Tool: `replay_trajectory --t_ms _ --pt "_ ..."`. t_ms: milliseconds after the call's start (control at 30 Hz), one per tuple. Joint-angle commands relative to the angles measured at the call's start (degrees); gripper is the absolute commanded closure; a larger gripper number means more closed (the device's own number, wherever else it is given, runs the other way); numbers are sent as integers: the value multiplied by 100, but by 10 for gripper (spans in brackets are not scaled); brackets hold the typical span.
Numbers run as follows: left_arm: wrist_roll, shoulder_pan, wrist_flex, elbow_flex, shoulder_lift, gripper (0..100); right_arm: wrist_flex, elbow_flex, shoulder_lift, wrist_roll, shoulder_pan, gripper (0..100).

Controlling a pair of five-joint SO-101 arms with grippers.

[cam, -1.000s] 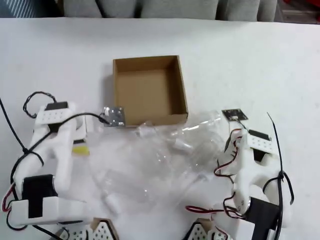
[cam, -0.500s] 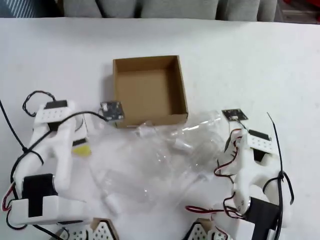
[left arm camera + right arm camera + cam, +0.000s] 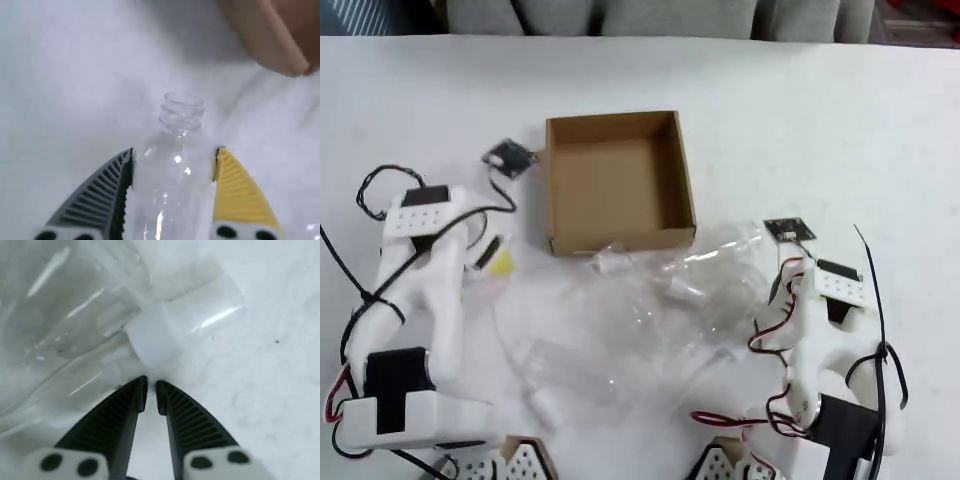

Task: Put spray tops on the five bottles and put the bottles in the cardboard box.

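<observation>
My left gripper (image 3: pixel 174 151) is shut on a clear bottle (image 3: pixel 170 185) just below its open, capless neck (image 3: pixel 182 111). In the high view that arm (image 3: pixel 420 270) stands left of the cardboard box (image 3: pixel 618 180), which is empty. A heap of clear bottles (image 3: pixel 640 310) and white spray tops (image 3: pixel 682 291) lies in front of the box. My right gripper (image 3: pixel 151 385) is shut with nothing in it, its tips close to a white spray top (image 3: pixel 162 337) with a clear cover, beside clear bottles (image 3: pixel 60 315).
A corner of the box (image 3: pixel 280 40) shows beyond the held bottle. The right arm (image 3: pixel 825 320) sits at the heap's right side. Arm bases (image 3: pixel 520 462) line the table's front edge. White table (image 3: pixel 800 120) stretches behind and right of the box.
My left arm has swung a little right, towards the box's front corner, taking the clear bottle along. The right arm has kept still.
</observation>
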Motion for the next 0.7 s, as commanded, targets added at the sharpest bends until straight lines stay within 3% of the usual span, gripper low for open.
replay_trajectory --t_ms 0,133,333,500,667 --pt "2347 -48 35 -325 -84 924 -180 9 -40 26 -75 982" --pt "3516 -57 -457 -229 -75 924 -180 9 -40 26 -75 982" --pt "3613 -66 -1398 149 -75 893 -180 9 -40 26 -48 982" --pt "3622 -66 -1415 193 -75 707 -180 9 -40 26 -48 982" --pt "3569 -66 -1415 193 -75 692 -180 9 -40 26 -48 982"
